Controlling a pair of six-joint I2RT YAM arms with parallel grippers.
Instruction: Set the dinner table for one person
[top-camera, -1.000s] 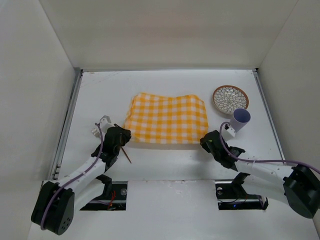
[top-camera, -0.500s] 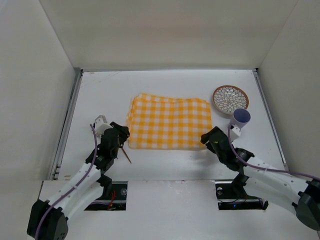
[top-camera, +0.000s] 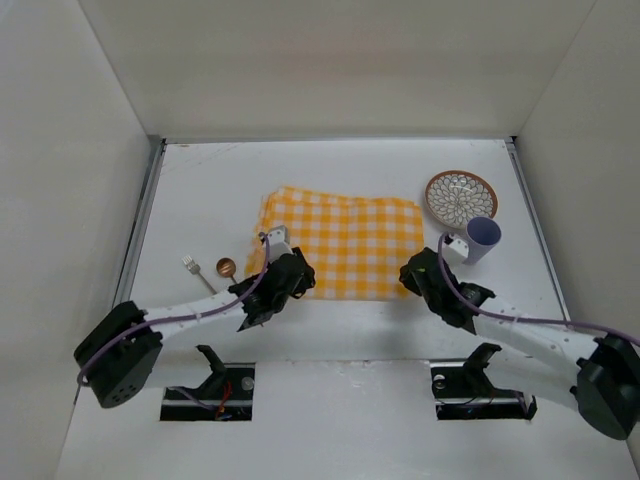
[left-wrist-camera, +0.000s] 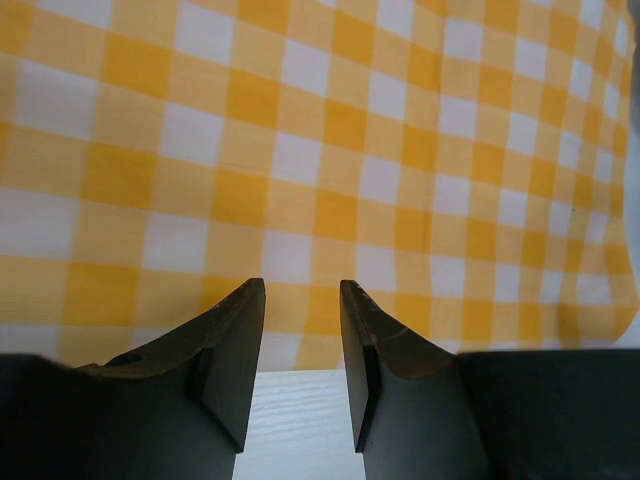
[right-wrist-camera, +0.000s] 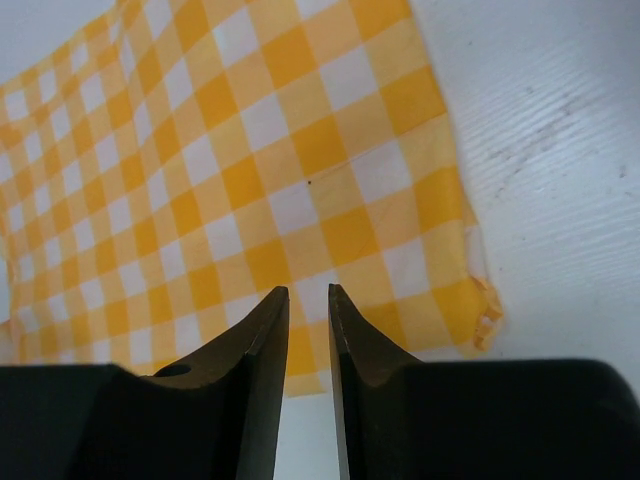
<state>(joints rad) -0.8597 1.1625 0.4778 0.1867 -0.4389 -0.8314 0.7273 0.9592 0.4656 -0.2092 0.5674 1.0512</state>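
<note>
Table (top-camera: 200, 190), white, fills the top view's middle, cloth (top-camera: 340, 245) lying at its centre; left gripper (left-wrist-camera: 300, 290) and right gripper (right-wrist-camera: 308, 292) sit over the cloth's lower edge, jaws slightly parted, grasping nothing; judged best: pinch both lower corners low and pull evenly, avoiding wrinkles.

Bright, even, diffuse light; soft faint shadows under the arms on the dinner table (top-camera: 200, 190). Wrist views: checked cloth (left-wrist-camera: 330, 150) crisp (near fingers (left-wrist-camera: 230, 350) slightly soft).

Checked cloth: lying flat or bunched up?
Flat. The checked cloth lies as a smooth rectangle on the dinner table, checks straight, no bunching.
</note>
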